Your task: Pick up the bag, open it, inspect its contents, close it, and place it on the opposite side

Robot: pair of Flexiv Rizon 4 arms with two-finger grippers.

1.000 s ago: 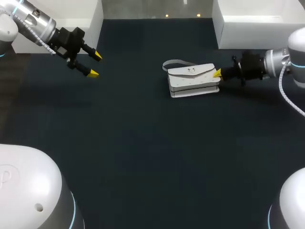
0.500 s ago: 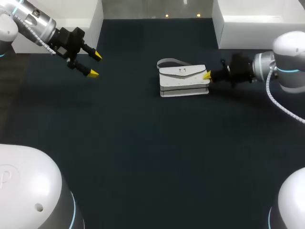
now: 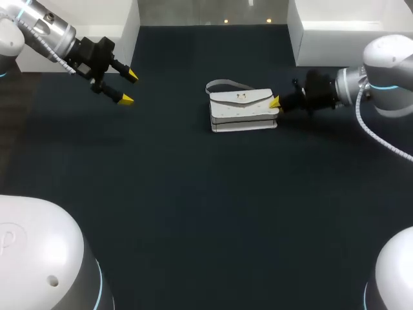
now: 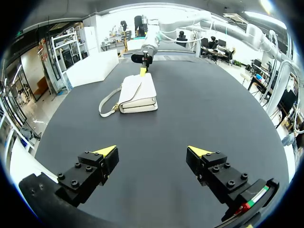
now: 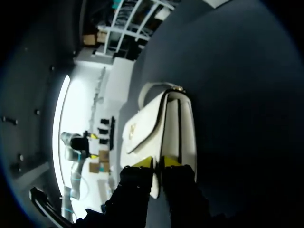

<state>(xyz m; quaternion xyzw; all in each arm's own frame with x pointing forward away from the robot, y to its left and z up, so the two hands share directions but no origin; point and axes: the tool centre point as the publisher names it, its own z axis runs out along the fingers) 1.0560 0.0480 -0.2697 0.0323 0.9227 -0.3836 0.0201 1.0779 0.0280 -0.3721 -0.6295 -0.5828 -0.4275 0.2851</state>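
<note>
A white handbag (image 3: 242,110) with a flap and a grey strap (image 3: 222,84) lies flat on the dark table, a little right of the middle at the back. My right gripper (image 3: 275,102) comes in from the right and meets the bag's right end. In the right wrist view its yellow tips (image 5: 157,161) stand close together, pinching the edge of the bag (image 5: 161,123). My left gripper (image 3: 128,87) hangs open and empty over the table's back left, well clear of the bag. From the left wrist the bag (image 4: 138,92) lies far ahead of the open gripper (image 4: 154,151).
A white box (image 3: 122,26) stands at the table's back left and another white box (image 3: 335,32) at the back right. My arms' white bases (image 3: 39,258) rise at both front corners. Dark tabletop (image 3: 206,206) stretches in front of the bag.
The right gripper has slid leftward, and the bag has moved left with it. The left arm has stayed still.
</note>
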